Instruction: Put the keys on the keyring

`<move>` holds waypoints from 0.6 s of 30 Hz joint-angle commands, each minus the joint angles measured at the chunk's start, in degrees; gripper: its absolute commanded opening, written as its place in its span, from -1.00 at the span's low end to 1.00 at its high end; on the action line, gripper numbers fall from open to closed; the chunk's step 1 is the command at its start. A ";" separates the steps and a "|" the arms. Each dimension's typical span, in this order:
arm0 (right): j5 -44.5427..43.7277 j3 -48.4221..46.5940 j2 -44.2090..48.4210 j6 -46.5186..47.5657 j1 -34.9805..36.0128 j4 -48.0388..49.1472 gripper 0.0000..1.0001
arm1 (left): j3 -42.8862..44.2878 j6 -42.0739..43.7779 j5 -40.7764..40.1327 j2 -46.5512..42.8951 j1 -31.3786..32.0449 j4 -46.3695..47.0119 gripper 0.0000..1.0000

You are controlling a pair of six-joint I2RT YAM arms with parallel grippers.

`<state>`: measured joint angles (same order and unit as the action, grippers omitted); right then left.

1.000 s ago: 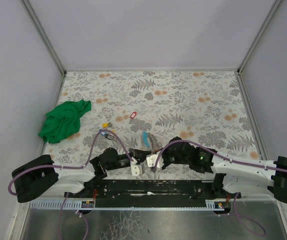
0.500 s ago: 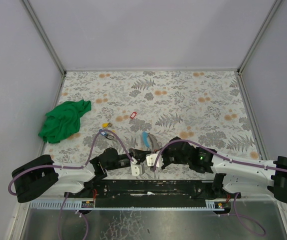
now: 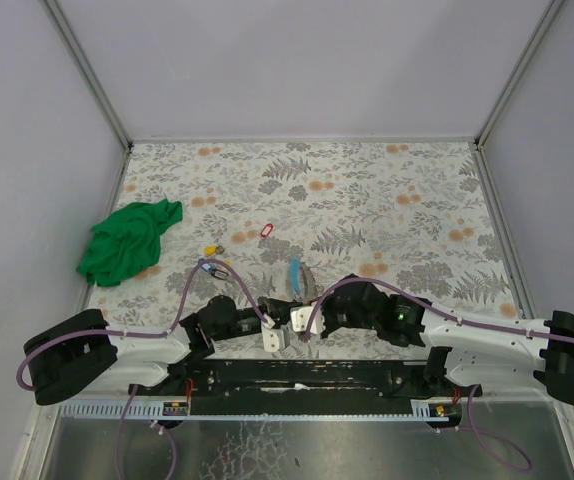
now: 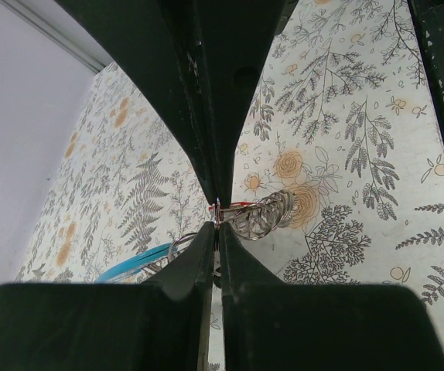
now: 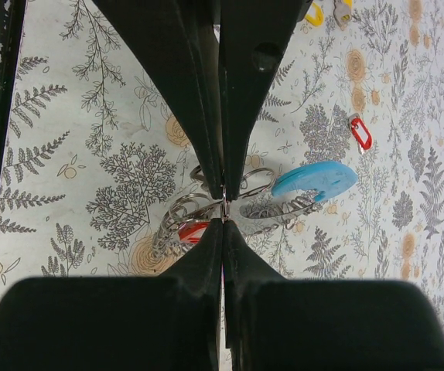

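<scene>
Right fingers clamped on keyring | keyring shifted slightly right since before

top cam: fixed high, above and behind the arm bases, looks down and forward over the whole table, far from the keyring
left wrist cam: close in, sights along left gripper, low slanting look past the keyring to a wall
right wrist cam: close in, along right gripper, nearly straight down on the keyring
all three share the keyring and the floral patch around it
</scene>
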<state>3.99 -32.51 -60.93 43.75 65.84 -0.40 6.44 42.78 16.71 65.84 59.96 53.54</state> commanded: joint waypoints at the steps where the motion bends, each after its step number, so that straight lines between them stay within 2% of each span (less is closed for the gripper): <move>1: -1.35 -2.73 0.06 -0.61 0.60 2.83 -1.00 | 0.85 0.63 -0.05 -0.52 0.57 3.68 -1.00; 18: -4.27 -3.33 0.02 -1.55 0.65 0.42 -1.00 | 0.77 0.48 -0.03 -0.52 0.59 3.85 -1.00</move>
<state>0.73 -32.93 -60.93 43.11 65.95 -1.39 6.44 42.78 16.49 65.82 60.03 53.45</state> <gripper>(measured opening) 0.011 0.010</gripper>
